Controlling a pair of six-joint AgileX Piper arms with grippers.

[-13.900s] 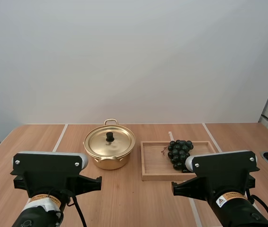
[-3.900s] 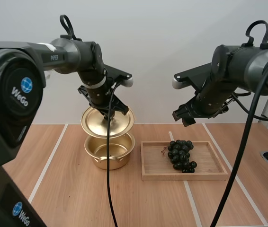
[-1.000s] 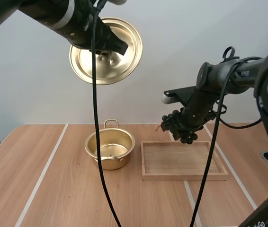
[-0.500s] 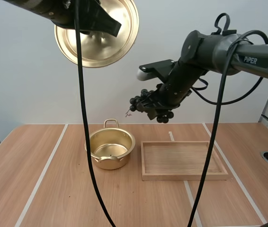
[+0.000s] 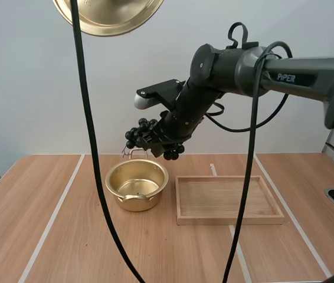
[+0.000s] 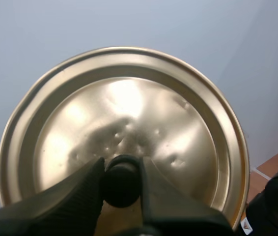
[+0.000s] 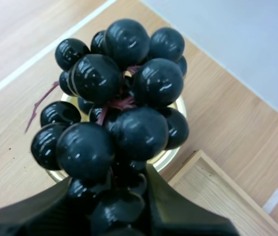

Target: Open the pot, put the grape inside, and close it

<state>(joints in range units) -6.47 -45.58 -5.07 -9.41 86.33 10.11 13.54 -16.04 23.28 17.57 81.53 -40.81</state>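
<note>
Grapes (image 5: 152,138) pinched in the right gripper (image 5: 168,143), hanging in the air over the open pot (image 5: 136,187), clear of its rim and not yet inside. From the right wrist, black fingers (image 7: 180,214) closed on the lower berries of the bunch (image 7: 124,108), tips buried among them and hard to trace, reddish stem bits poking out between the berries. Most of the pot covered by the bunch from there: slivers of gold rim beside the berries, inside hidden. From the high view, inside of the pot open to sight, one handle toward the near edge, the far handle partly lost behind the grapes. Wooden tray (image 5: 226,199) flat on the table (image 5: 66,236) just to the right of the pot, near it but apart; one corner of it visible beside the gripper in the right wrist view. Lid (image 5: 105,15) held high above the table, well apart from the pot, tilted, upper part cut off by the top edge of the high view. From the left wrist, left gripper (image 6: 121,169) clamped on the black knob (image 6: 122,184) at the middle of the lid, one finger on each side, lower part of the knob sunk between the fingers; small dents around the knob on the gold face.
</note>
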